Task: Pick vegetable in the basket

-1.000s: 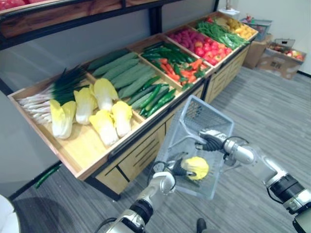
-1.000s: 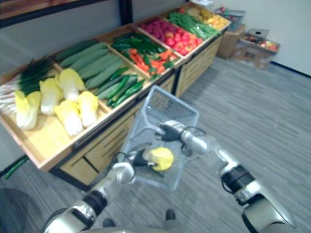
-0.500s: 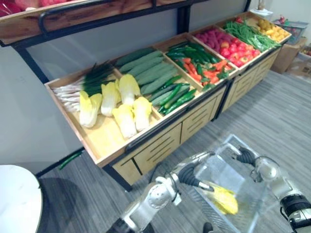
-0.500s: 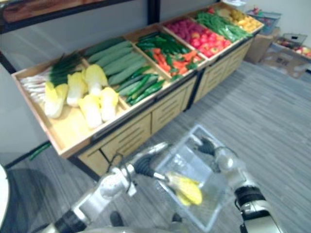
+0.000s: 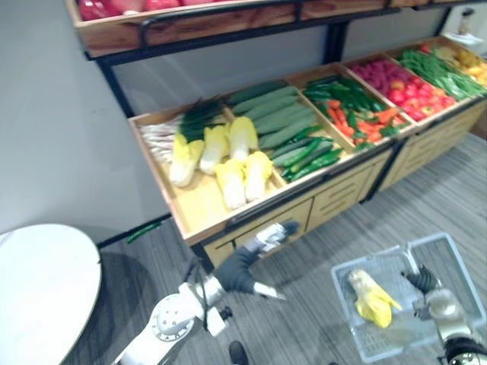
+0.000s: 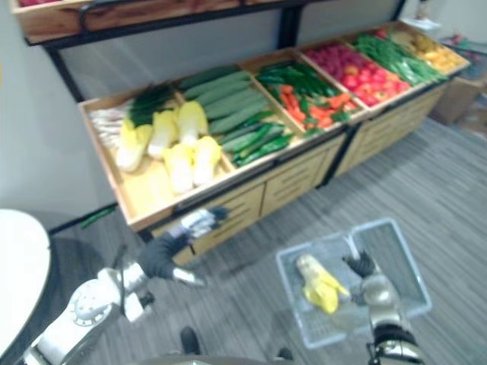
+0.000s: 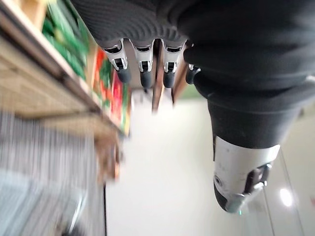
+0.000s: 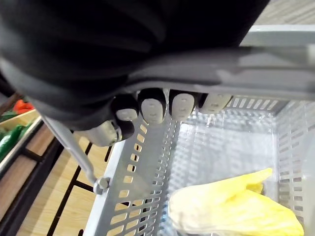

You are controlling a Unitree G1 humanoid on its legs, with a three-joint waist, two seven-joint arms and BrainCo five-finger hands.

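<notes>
CHANGE: left hand point(image 5: 245, 268) withdrawn to lower centre, released, empty | cabbage point(image 5: 370, 298) left in basket point(image 5: 347, 310), lower right | right hand point(image 5: 423, 280) grasping basket handle point(image 8: 221, 73) | one deposit judged complete.

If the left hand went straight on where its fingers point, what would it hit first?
Probably the far white wall, past the end of the stand; depth is unclear, and the left hand may skim alongside the stand.

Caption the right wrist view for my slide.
Right hand curled round the basket handle, a yellow cabbage lying in the basket.
</notes>
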